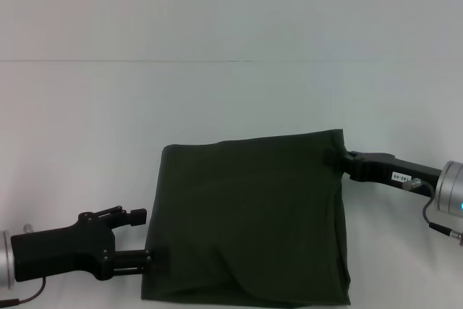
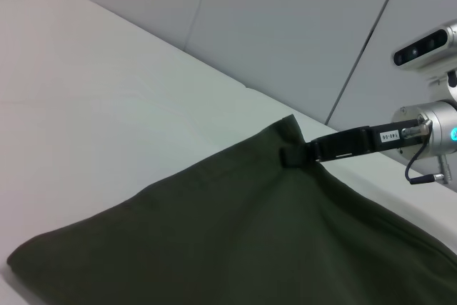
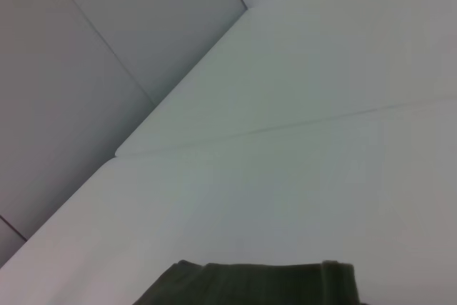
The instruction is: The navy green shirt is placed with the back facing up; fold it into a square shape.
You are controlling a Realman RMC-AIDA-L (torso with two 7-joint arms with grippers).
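Shirt (image 1: pixel 249 215) folded near-square on tabletop (image 1: pixel 217 99); left end effector (image 1: pixel 150 258) open at its near-left edge, right end effector (image 1: pixel 334 157) clamped on its far-right corner.

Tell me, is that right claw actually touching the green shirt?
Touching: the left wrist view shows the right gripper clamped on the navy green shirt at its far corner.

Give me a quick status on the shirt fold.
Left gripper at shirt's near left edge; right gripper pinching far right corner. Shirt already a rough square on the white table. Nothing in the way.
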